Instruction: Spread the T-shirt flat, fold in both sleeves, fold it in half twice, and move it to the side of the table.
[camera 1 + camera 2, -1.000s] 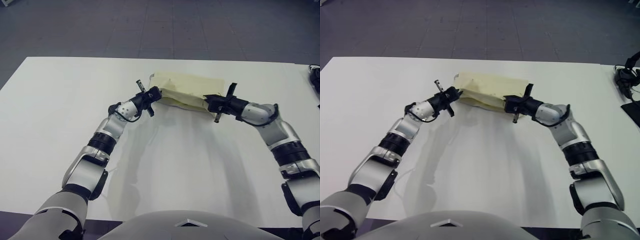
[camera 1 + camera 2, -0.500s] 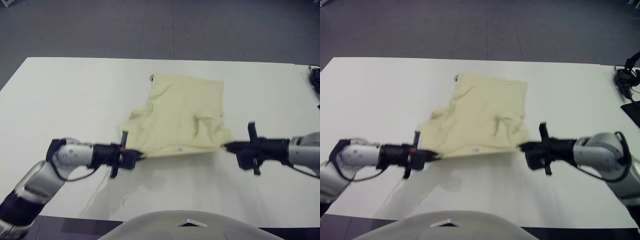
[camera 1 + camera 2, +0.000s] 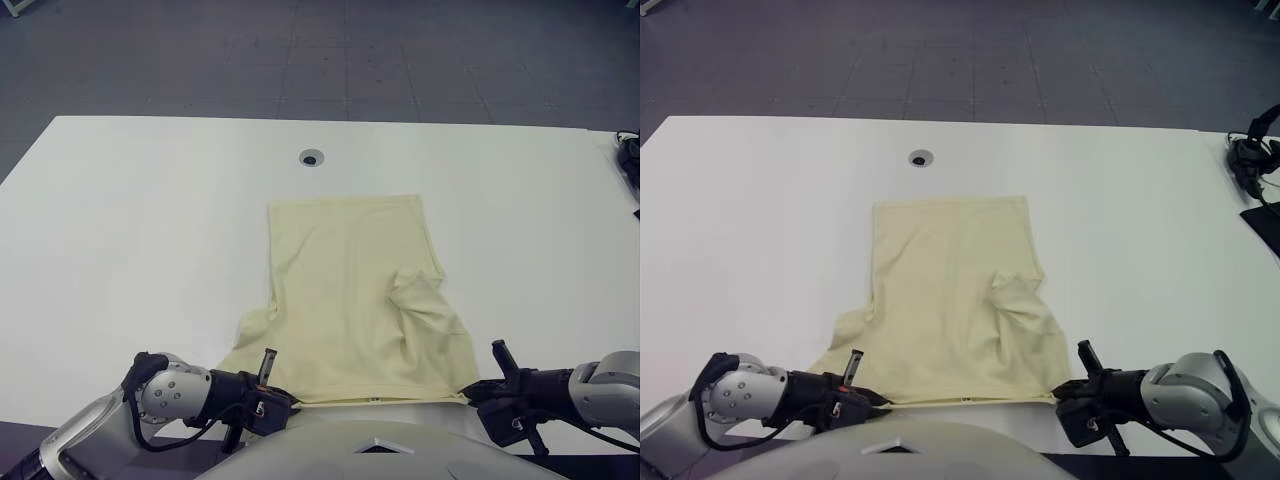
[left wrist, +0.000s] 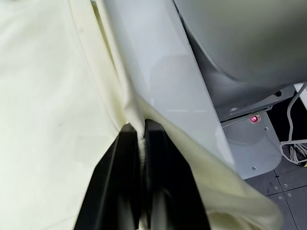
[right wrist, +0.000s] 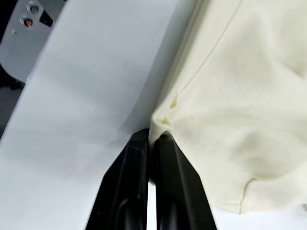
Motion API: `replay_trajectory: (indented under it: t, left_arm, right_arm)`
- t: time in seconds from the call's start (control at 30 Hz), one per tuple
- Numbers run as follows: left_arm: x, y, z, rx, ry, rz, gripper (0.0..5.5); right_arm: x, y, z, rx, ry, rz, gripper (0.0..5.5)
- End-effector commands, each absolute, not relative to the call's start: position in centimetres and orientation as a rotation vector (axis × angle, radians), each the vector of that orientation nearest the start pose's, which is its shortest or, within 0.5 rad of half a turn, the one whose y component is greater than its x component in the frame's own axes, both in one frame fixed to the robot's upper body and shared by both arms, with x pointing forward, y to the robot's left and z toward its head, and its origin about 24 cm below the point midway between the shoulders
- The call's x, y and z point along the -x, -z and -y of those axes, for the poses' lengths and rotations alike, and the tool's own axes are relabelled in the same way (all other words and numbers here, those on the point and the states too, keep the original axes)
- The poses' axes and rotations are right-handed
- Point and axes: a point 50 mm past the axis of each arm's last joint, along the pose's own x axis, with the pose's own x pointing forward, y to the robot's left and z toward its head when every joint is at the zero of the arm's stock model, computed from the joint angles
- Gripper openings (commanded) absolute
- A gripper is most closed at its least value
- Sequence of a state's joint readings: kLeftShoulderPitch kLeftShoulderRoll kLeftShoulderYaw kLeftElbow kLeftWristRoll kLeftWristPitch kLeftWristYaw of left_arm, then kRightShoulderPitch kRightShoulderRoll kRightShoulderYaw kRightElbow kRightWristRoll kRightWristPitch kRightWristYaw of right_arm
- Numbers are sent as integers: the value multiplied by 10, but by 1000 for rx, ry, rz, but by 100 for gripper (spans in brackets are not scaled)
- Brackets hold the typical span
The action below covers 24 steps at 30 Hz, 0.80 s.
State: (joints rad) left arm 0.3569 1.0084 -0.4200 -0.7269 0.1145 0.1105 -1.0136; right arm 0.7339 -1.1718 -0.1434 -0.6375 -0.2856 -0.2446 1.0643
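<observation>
Across the near half of the white bench (image 3: 120, 200) we have the pale yellow T-shirt (image 3: 345, 290) lying lengthwise. Its far edge is straight and flat, and its near edge is drawn close to the bench's front lip. We judge that this placement serves the spreading step, since tension along the near edge pulls the body smooth.

The body is mostly flat, but the left sleeve (image 3: 248, 338) lies puckered beside it. The right sleeve (image 3: 428, 302) is flopped inward in a wrinkled lump on top of the fabric, so the shirt is not yet fully spread.

Our left end effector (image 4: 136, 132) is closed tight on the near left corner, with a fold of cloth pinched between its dark fingers. Our right end effector (image 5: 153, 139) is likewise clamped on the near right corner. The edge runs taut between the two.

For room, the bench is broad on both sides of the shirt and beyond its far edge, which gives ample space for folding and for a later slide to one side. There is little slack towards us, because the held edge sits just short of the lip.

A small cable hole (image 3: 311, 158) lies past the far edge, well apart from the cloth. Some dark gear (image 3: 1250, 150) sits at the far right margin, so we think the left side offers the freer run.
</observation>
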Motion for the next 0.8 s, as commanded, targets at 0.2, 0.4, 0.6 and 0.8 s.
replay_trajectory:
  t: [0.2,0.4,0.6,0.8]
  left_arm:
    - [-96,-66,-150,-762,1660,-460,0]
    - [-97,-72,-149,-691,1640,-442,80]
    - [-104,-85,-152,-598,1613,-393,170]
    - [-108,-105,-153,-469,1608,-290,276]
  right_arm:
    - [-92,-97,229,1303,-1523,-600,0]
    - [-93,-97,226,1207,-1486,-589,79]
    - [-102,-110,226,1166,-1451,-568,164]
    - [-113,-128,231,1098,-1401,-517,265]
